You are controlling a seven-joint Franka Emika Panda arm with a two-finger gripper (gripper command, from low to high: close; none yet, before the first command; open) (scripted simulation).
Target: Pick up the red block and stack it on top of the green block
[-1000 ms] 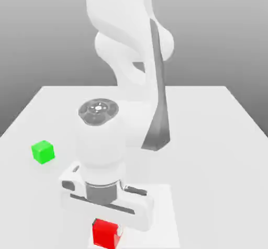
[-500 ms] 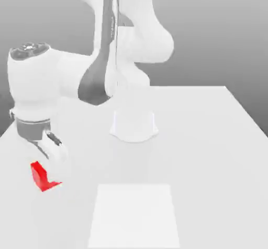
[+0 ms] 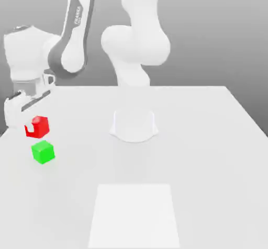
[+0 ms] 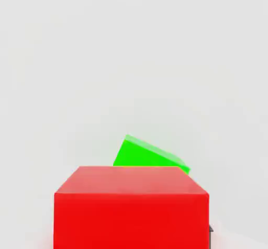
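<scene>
the red block (image 3: 37, 126) is hanging in the air at the exterior view's left, raised clear of the white table (image 3: 209, 154) and sitting just above the green block (image 3: 43, 152), slightly toward the far side of it; a narrow gap is separating the two cubes, so they are not touching. the green block is resting flat on the table near its left edge. in the hand view the red block (image 4: 131, 207) is lying close before the camera, and the green block (image 4: 149, 153) is showing beyond its far edge, turned at an angle to it.

the gripper (image 3: 30, 121) is closing its jaws on the red block, gripping it from above; the pale fingers are partly covering the cube's left face in the exterior view. the hand is pointing downward, with its white body tilting a little, and the wrist housing is standing directly over it.

the panda arm (image 3: 78, 28) is reaching from its round base (image 3: 134, 125) at the table's middle, rising as a thick white column, bending at a bulging elbow, and then folding across toward the exterior view's left through a grey-banded link.

a lighter square patch (image 3: 135, 216) is lying on the table's near side, well apart from both blocks.
</scene>
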